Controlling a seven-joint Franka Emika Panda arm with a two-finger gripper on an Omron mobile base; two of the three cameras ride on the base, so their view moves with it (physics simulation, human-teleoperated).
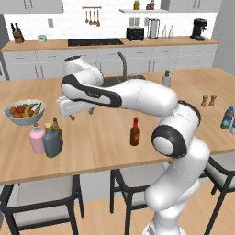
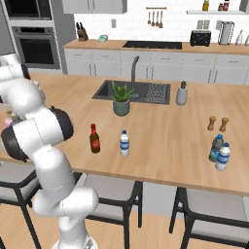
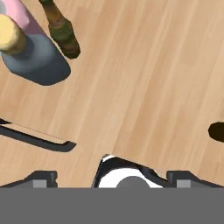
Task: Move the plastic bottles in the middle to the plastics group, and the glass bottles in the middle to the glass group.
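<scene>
A wooden island counter (image 1: 110,137) in a rendered kitchen carries the bottles. The gripper (image 1: 82,111) is held above it with jaws spread wide and empty. The grey-blue corked bottle (image 1: 52,140) stands left of and below the hand, touching the pink bottle (image 1: 37,139) and just beside the olive-brown bottle (image 1: 57,130). The red-capped brown bottle (image 1: 134,132) stands apart to the right. The small blue-capped plastic bottle (image 2: 125,143) stands beside it; the plastics pair (image 2: 219,152) is far right. The fingertips are in view below the hand.
</scene>
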